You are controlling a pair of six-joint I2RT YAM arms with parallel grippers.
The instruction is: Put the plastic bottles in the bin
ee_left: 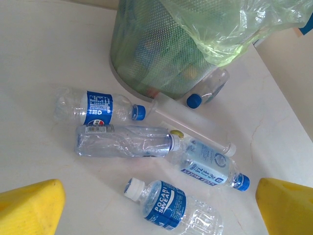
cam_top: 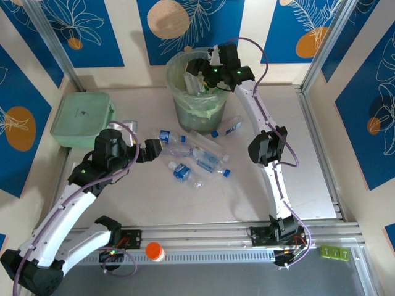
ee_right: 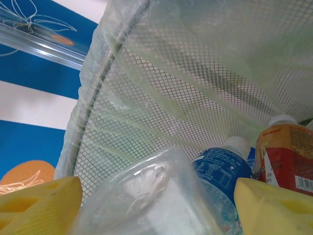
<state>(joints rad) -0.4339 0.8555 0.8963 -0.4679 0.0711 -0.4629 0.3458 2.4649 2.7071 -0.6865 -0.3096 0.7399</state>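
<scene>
My right gripper (ee_right: 156, 188) hangs inside the mouth of the bin (ee_right: 195, 98) so that the clear bottle (ee_right: 146, 200) between its jaws will drop onto those already in; the jaws stand wide around it and I cannot tell if they grip. My left gripper (ee_left: 160, 191), jaws spread, hovers over the loose bottles (ee_left: 98, 108) lying on the surface (ee_left: 39, 58) beside the bin, placed, I judge, for the next pick

The clear bottle (ee_right: 142, 196) in the right gripper (ee_right: 155, 205) looks blurry, and the bottom edge cuts it off. The red-labelled bottle (ee_right: 286, 152) runs off the side. One blue-capped bottle (ee_left: 208, 90) is partly hidden behind the bin (ee_left: 146, 49). The Pocari Sweat bottle (ee_left: 166, 205) is cut off too.
</scene>
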